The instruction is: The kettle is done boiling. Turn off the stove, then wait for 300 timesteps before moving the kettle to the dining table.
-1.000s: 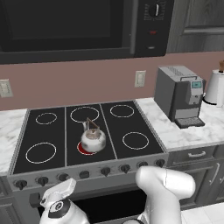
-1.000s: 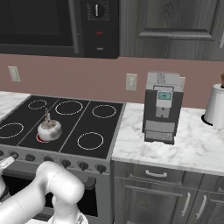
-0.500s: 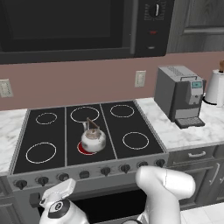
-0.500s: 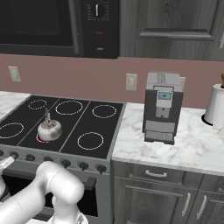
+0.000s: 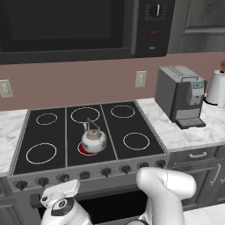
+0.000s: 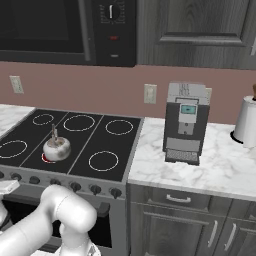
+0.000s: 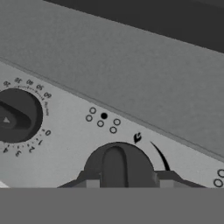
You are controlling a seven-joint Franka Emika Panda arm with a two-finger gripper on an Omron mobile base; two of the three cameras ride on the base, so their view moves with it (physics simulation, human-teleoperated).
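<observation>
We had gripper (image 7: 124, 183) clamped on stove (image 5: 88, 132) knob (image 7: 118, 168) — fingers could slip, burner under kettle (image 5: 93, 139) staying red.

Up top, a black microwave (image 5: 83, 26) hangs over the cooking area, its dial at the right end of its face. On the pinkish wall below sit two pale outlets, one (image 5: 141, 79) just left of the coffee machine (image 5: 180, 96) and one (image 5: 5, 88) far to the left. That grey coffee machine stands at the back of the marble counter (image 6: 220, 170), small blue screen glowing. A white paper towel roll (image 6: 246, 120) rests near the counter's right edge, well apart from the machine. Dark cabinets (image 6: 200, 30) hang above, grey drawers (image 6: 180, 200) below.
</observation>
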